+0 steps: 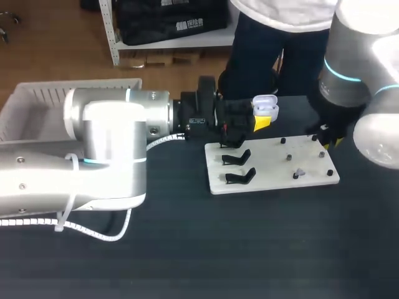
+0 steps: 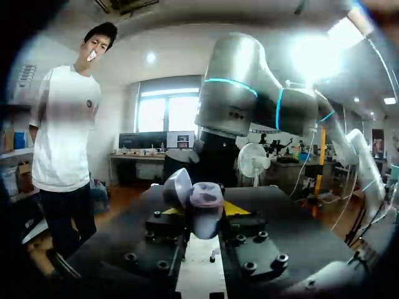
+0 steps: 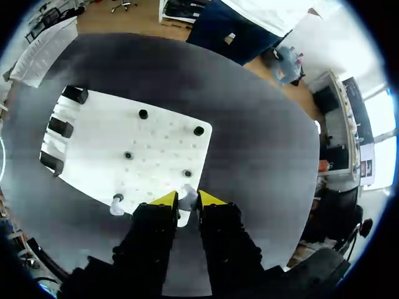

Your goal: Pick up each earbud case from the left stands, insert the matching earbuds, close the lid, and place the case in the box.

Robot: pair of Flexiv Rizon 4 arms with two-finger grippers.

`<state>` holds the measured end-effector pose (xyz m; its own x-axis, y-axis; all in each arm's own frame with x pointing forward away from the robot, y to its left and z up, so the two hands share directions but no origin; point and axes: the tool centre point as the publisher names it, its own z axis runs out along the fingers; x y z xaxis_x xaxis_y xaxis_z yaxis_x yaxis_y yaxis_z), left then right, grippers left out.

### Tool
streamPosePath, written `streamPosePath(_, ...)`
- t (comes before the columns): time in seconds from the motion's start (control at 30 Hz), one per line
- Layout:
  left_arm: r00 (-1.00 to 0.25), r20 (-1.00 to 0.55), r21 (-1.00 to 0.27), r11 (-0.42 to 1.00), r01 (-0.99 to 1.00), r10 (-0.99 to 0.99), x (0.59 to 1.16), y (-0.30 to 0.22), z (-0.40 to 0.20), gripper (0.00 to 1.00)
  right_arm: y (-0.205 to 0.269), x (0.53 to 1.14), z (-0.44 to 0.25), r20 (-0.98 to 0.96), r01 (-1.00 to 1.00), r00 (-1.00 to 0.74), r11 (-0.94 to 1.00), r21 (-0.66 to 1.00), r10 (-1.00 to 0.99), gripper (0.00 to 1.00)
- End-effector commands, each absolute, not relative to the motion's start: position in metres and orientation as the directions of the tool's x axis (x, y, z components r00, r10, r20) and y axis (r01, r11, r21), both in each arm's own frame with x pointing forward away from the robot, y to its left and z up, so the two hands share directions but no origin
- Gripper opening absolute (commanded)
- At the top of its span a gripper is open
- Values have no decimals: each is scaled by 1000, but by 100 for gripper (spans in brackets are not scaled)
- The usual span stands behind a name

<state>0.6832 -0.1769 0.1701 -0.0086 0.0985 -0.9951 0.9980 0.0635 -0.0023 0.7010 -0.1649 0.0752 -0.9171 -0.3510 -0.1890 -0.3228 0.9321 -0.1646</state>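
Observation:
My left gripper [image 1: 262, 117] is shut on a white earbud case [image 1: 265, 106] with its lid open, held above the far edge of the white board [image 1: 274, 165]. In the left wrist view the case [image 2: 204, 198] sits between the yellow tips. My right gripper [image 3: 187, 200] is down at the board's [image 3: 162, 149] corner, its yellow tips pressed on either side of a small white earbud [image 3: 187, 193]. A second earbud [image 3: 116, 204] stands on the board beside it, also seen in the head view [image 1: 300, 172]. Empty black stands [image 1: 238, 157] line the board's left side.
A white box [image 1: 37, 106] sits at the table's far left, behind my left arm. Small black pegs [image 3: 143, 114] stick up from the board. The dark tabletop [image 1: 262, 243] lies in front of the board.

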Motion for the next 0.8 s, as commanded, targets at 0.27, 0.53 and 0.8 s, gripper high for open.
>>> streamPosePath(0.27, -4, -996, 3, 70, 998, 90, 682, -177, 168, 0, -146, 660, 160, -158, -281, -939, 947, -154, -305, 0)
streamPosePath(0.53, -4, -996, 3, 70, 998, 90, 682, -177, 168, 0, -136, 639, 187, -134, -243, -957, 962, -124, -259, 0)
streamPosePath(0.8, -4, -996, 3, 70, 998, 90, 682, -177, 168, 0, -136, 639, 187, -134, -243, -957, 962, -124, -259, 0)
